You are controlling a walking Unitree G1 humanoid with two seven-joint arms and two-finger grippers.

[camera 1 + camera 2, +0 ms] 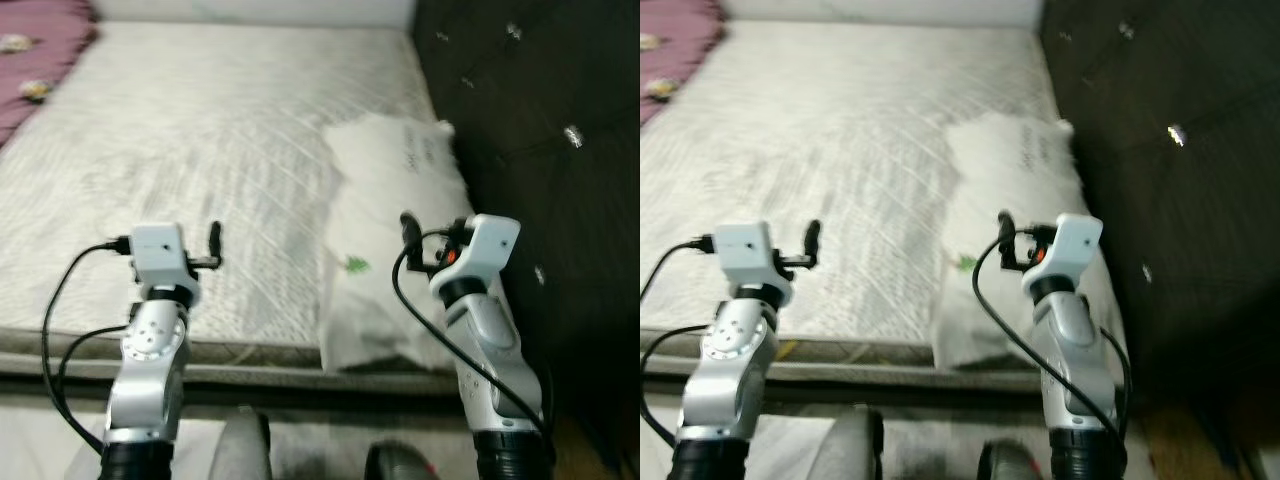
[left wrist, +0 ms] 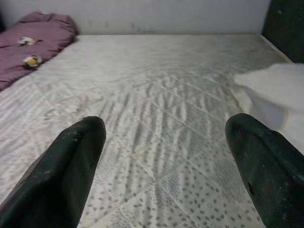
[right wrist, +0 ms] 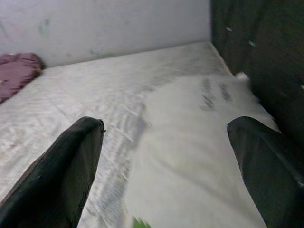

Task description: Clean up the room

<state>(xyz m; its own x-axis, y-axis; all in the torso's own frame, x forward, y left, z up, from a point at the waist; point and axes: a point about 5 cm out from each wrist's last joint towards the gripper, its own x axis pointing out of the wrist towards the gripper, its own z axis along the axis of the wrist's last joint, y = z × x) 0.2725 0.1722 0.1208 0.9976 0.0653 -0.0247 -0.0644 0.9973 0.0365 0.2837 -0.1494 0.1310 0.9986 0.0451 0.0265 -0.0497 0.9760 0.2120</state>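
Two grippers are raised side by side over the near edge of a bare mattress [image 1: 220, 150], and both have their fingers spread wide with nothing between them. The left gripper [image 2: 161, 166] hangs above the quilted white surface near the bed's front edge; in its wrist view the two black fingers [image 2: 71, 161] stand far apart, framing the stitched diamond pattern. The right gripper [image 3: 166, 161] hangs over a white pillow [image 1: 400, 200], its fingers equally far apart, and the pillow's pale cover lies beneath them. That pillow lies along the right side of the mattress, just beside a dark tufted headboard [image 1: 540, 150] studded with shiny buttons; faint printed lettering shows near its far end and a small green mark near its front part, and its front end hangs a little over the mattress edge. At the far left corner of the bed sits a rumpled purple blanket [image 2: 33, 42] with small light patches on it. A pale wall [image 3: 104, 28] runs behind the bed.
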